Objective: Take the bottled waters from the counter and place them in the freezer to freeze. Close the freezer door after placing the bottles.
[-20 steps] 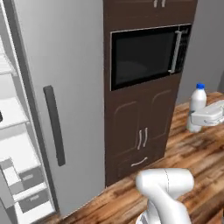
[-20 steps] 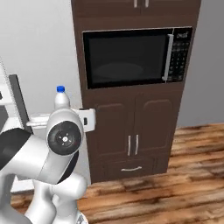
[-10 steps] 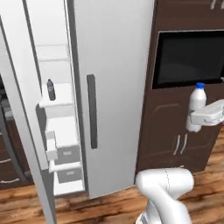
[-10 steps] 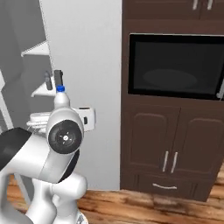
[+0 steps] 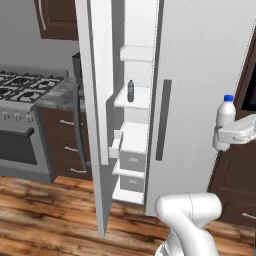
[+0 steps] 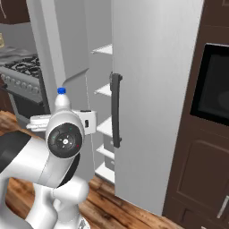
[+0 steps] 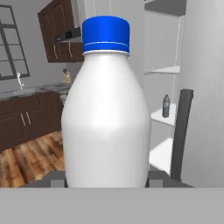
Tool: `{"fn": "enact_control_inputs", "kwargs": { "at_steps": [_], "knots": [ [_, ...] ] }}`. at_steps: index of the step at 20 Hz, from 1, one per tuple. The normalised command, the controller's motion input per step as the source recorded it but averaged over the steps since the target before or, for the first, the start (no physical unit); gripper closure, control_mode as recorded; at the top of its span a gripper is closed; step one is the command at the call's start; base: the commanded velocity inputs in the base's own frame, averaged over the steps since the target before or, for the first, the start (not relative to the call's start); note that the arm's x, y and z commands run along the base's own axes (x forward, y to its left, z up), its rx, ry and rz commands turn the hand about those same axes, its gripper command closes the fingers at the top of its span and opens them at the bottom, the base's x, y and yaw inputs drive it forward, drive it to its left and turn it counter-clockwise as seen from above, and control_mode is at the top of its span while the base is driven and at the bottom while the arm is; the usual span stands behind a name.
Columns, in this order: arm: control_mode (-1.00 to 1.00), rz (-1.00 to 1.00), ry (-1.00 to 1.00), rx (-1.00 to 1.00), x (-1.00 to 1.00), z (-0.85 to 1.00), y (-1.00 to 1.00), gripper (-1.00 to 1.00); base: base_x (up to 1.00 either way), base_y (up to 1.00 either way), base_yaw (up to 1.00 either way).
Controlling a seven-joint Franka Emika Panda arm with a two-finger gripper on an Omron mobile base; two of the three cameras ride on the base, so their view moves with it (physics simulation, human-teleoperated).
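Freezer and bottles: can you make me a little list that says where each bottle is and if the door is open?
white bottle: upright with a blue cap, held in the gripper, out in front of the fridge; bottle
grey bottle: standing on a freezer shelf
freezer: white shelves and drawers showing
freezer door: swung open
gripper: shut on the white bottle
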Motion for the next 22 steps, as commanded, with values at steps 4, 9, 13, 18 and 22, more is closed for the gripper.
{"fn": "enact_control_inputs", "kwargs": {
  "at_steps": [4, 9, 13, 18, 22],
  "knots": [
    [1.00, 0.00, 0.00, 0.00, 0.00, 0.00, 0.00, 1.00, 0.26, 0.01, 0.48],
    [1.00, 0.00, 0.00, 0.00, 0.00, 0.00, 0.00, 1.00, 0.30, 0.17, 0.06],
    [1.00, 0.00, 0.00, 0.00, 0.00, 0.00, 0.00, 1.00, 0.38, 0.17, -0.06],
    [1.00, 0.00, 0.00, 0.00, 0.00, 0.00, 0.00, 1.00, 0.57, 0.26, -0.13],
    [1.00, 0.00, 0.00, 0.00, 0.00, 0.00, 0.00, 1.00, 0.57, 0.12, -0.04]
  ]
}}
